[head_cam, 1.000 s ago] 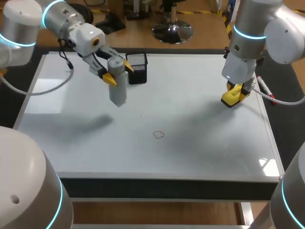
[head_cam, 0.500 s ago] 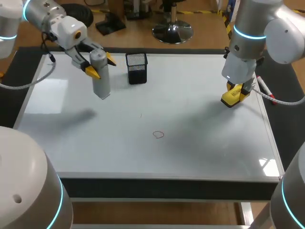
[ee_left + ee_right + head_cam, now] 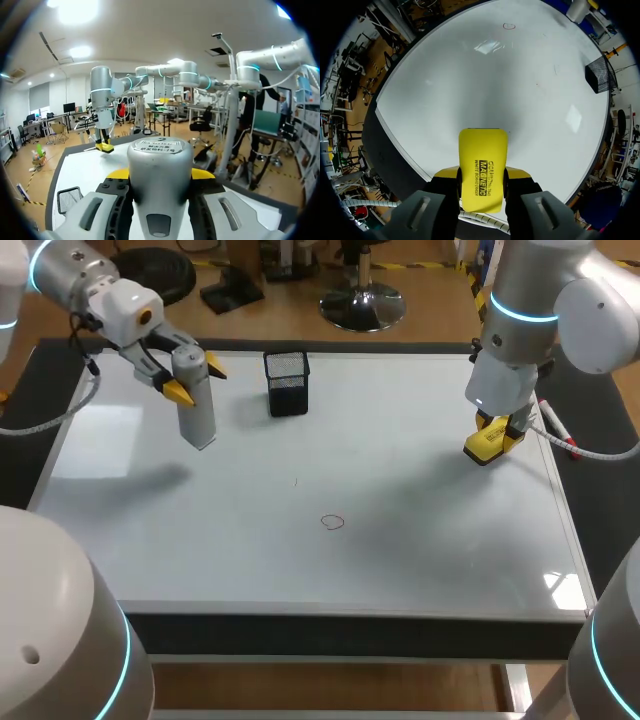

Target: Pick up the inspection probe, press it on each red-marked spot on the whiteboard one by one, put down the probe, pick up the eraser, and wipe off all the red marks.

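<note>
Whiteboard (image 3: 400, 570): lies flat and serves as the work surface.

Left arm (image 3: 75, 275): enters over the far left corner. The left gripper (image 3: 196, 380) is closed on the inspection probe (image 3: 198, 418), with one yellow tip on each side of its upper body.

Inspection probe: a grey cylinder held slightly tilted over the far left part of the board, with its lower end pointing down. It is raised off the surface, and its shadow lies apart from it, toward the left edge.

Right arm (image 3: 530, 300): enters over the far right corner. The right gripper (image 3: 483, 173) clamps the eraser (image 3: 483, 165) between both fingers.

Eraser: a yellow block held close to the right edge, in the far half of the board. It is raised off the surface.

Mesh pen holder (image 3: 287, 383): black, standing upright near the far edge, left of the middle. It is near the probe but not touching it.

Red mark (image 3: 332, 522): a small ring near the middle of the board, on the near side, well apart from both grippers.

Faint tick (image 3: 295, 481): sits between the ring and the pen holder; its colour cannot be determined.
</note>
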Action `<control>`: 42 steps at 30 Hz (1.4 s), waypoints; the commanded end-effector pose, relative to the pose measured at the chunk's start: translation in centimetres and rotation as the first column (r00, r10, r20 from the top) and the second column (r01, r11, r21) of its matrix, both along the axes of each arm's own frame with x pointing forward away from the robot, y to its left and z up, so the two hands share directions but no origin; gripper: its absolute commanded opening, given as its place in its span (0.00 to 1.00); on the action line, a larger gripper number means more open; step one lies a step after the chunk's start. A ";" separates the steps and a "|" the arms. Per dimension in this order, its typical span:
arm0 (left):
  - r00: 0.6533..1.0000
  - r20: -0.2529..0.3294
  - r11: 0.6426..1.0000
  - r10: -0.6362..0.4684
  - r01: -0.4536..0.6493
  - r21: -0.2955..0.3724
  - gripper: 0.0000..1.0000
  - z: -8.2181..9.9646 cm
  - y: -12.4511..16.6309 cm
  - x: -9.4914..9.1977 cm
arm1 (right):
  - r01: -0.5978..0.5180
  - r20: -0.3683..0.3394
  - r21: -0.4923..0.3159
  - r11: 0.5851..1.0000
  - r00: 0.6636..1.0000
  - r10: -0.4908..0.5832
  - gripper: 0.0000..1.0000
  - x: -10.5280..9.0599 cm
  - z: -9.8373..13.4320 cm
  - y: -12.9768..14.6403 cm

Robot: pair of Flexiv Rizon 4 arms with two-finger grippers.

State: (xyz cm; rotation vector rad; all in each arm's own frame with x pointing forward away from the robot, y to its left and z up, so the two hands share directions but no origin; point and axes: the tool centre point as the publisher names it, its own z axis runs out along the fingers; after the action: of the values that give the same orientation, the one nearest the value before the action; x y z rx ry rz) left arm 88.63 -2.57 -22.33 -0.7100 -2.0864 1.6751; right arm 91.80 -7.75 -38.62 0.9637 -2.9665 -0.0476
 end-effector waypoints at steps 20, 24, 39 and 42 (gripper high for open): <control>1.000 -0.004 1.000 -0.015 0.015 -0.006 0.00 0.1 0.3 0.1 | -0.002 0.000 -0.003 1.000 1.000 0.002 0.00 0.0 0.1 0.0; 1.000 -0.004 1.000 -0.015 0.015 -0.006 0.00 0.1 0.3 0.1 | -0.013 0.001 -0.010 1.000 1.000 0.013 0.00 -0.1 0.2 0.3; 1.000 -0.004 1.000 -0.015 0.015 -0.006 0.00 0.1 0.3 0.1 | -0.165 0.045 -0.055 0.985 0.985 0.167 0.00 -6.3 1.2 6.6; 1.000 -0.004 1.000 -0.015 0.015 -0.006 0.00 0.1 0.3 0.1 | -0.208 0.055 -0.041 0.977 0.976 0.210 0.00 -8.0 1.1 8.3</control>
State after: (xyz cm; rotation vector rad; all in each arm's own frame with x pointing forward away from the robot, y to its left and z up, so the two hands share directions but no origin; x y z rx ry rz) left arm 88.62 -2.33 -22.27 -0.7167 -2.0729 1.6770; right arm 85.51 -0.22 -37.55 1.2558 -2.8652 -0.0202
